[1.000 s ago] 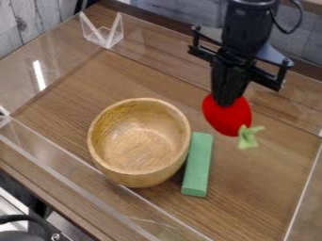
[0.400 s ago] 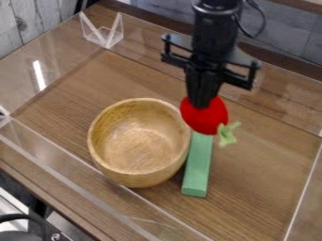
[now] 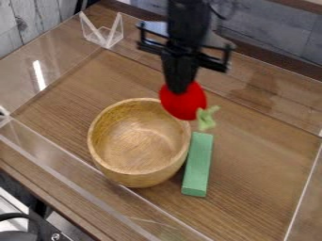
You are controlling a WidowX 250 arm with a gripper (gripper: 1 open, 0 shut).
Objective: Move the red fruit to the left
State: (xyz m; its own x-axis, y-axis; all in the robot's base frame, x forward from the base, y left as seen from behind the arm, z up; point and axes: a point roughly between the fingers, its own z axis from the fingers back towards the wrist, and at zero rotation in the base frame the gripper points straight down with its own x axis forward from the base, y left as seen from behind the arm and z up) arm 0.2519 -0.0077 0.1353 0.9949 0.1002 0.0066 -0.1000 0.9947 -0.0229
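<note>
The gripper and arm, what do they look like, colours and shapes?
The gripper is all black: two slim fingers tapering downward beneath a thin horizontal crossbar. The arm above is a dark, roughly cylindrical column. A dark cable curves down beside it; no markings can be made out.

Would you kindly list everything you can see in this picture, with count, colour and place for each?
red fruit: one, bright red with a light green stem, gripped from above, at the bowl's far right rim
wooden bowl: one, light brown, empty, middle of the table
green block: one, flat, light green, lying just right of the bowl
clear stand: one, transparent, far left corner
clear walls: transparent panels around the table surface
table: one, brown wood grain, under everything
claw: one, black, pointing down, shut on the red fruit
</note>
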